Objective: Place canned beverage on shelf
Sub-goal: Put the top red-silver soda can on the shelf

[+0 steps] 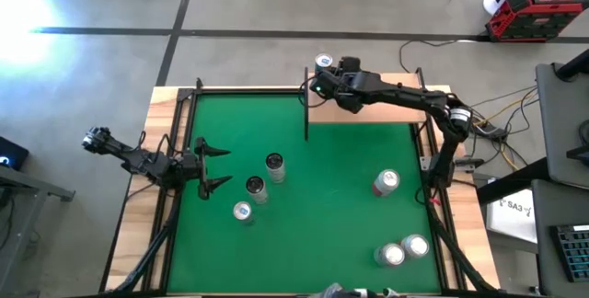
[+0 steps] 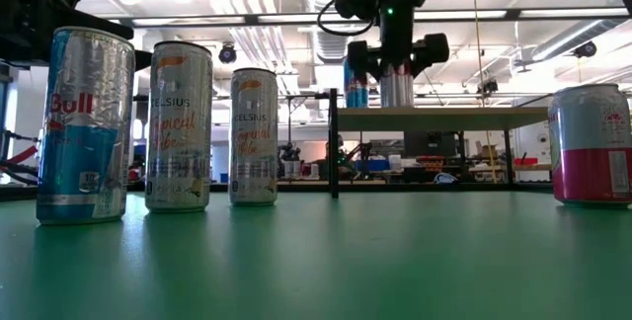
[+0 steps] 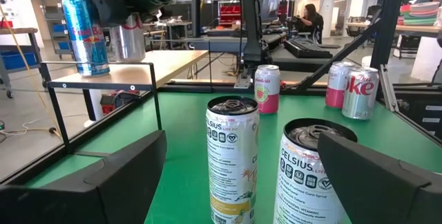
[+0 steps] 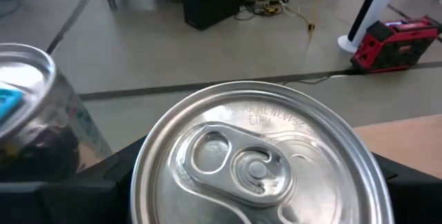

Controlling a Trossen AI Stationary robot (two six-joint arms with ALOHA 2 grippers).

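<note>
1. silver can sits upright between the right gripper's jaws, directly under the wrist; jaws closed on its sides, can is held.
2. its base looks down on the shelf top at the shelf's left end, seen in the low view; cannot tell if full weight is on the board.
3. one blue red bull can already stands on the shelf, just beside the held can, toward the table's far edge.
4. shelf count: 2 cans, including the gripped one.
5. table count: 6 cans standing on the green felt.
6. left cluster of 3: two celsius cans and one red bull can, near each other, not touching.
7. right side 3: one pink-and-silver can alone mid-right, plus a pair close together near the front right corner.
8. left gripper hovers at the table's left edge, jaws spread wide, empty, pointing at the celsius cans just beyond its tips.
</note>
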